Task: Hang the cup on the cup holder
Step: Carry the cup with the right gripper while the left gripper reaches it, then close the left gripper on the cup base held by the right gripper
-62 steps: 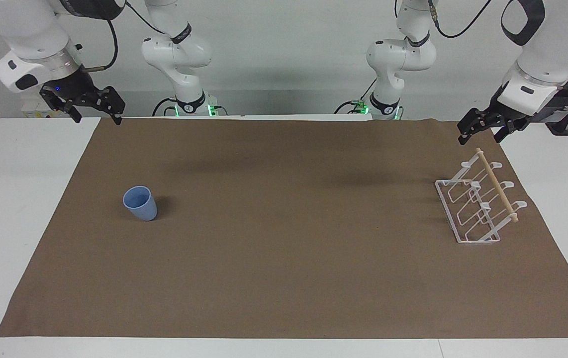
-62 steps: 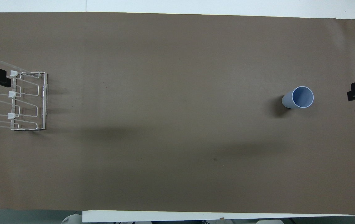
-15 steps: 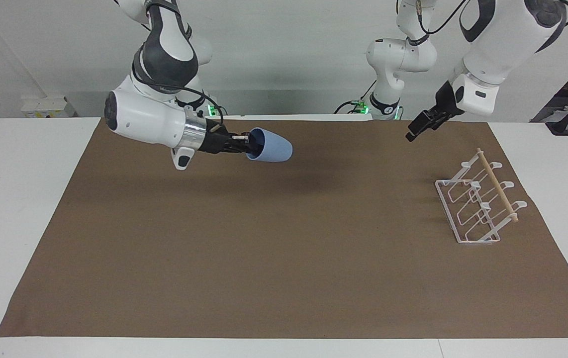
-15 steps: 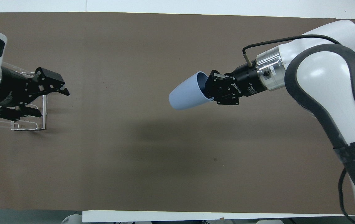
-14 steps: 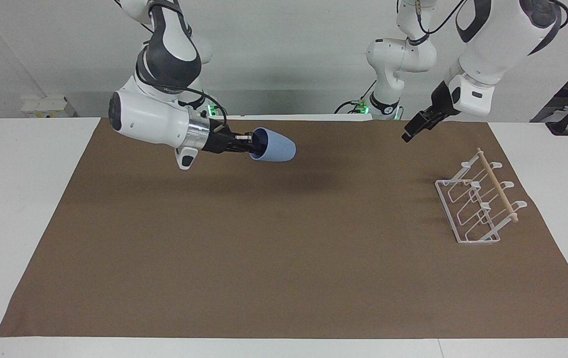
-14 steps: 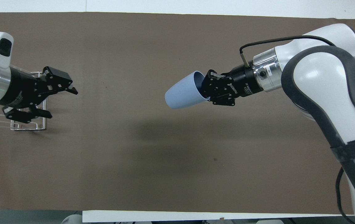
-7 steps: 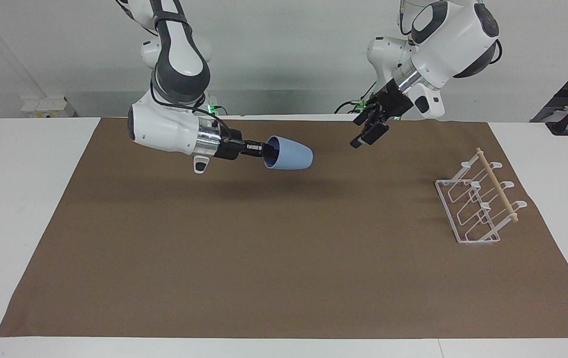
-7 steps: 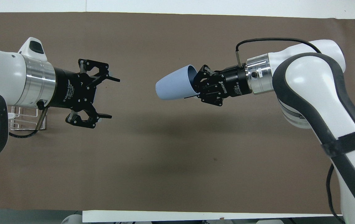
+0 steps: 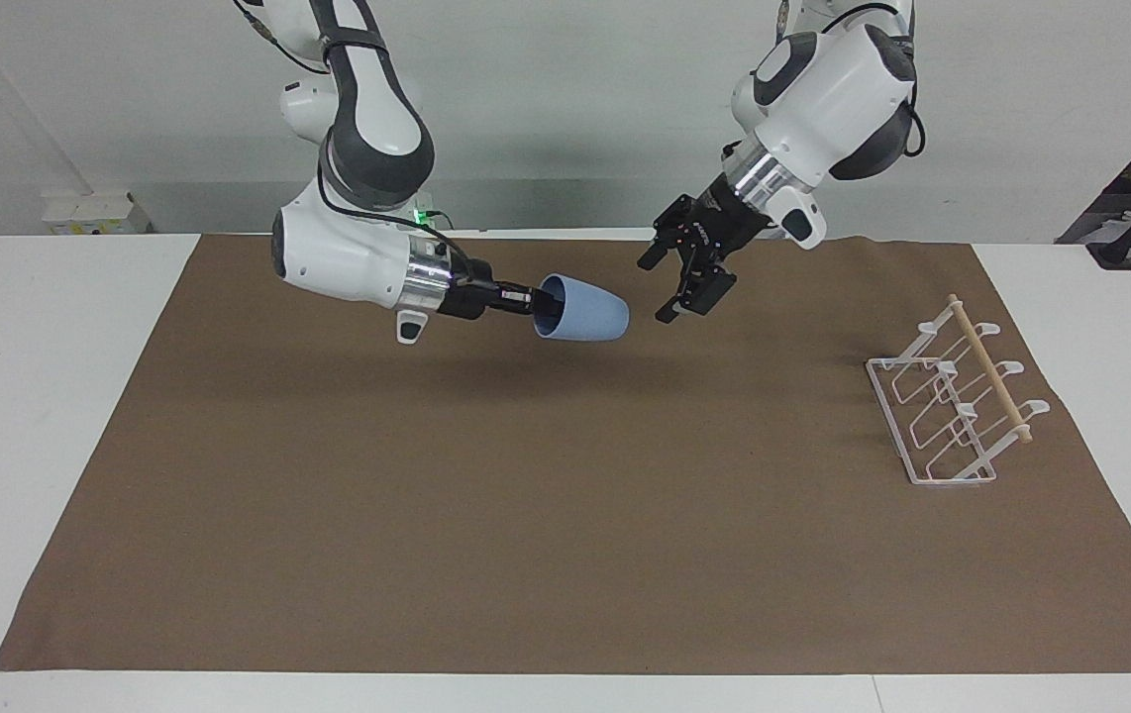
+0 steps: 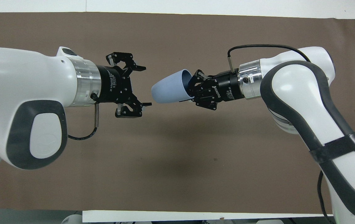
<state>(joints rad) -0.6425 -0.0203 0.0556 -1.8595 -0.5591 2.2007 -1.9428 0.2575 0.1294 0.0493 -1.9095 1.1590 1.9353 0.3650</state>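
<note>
From overhead the left arm hides the cup holder — the right gripper pinches the cup's rim, its base just short of the left gripper's spread fingers.

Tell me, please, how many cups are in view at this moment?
1. The cup is up in the air over the brown mat, lying sideways, held at its rim by the right gripper. The rack holds none, and nothing seems hidden.

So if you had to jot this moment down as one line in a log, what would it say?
right gripper: holds cup by rim, sideways, midair | left gripper: jaws open, facing cup's base, not touching | cup holder: empty, left arm's end
</note>
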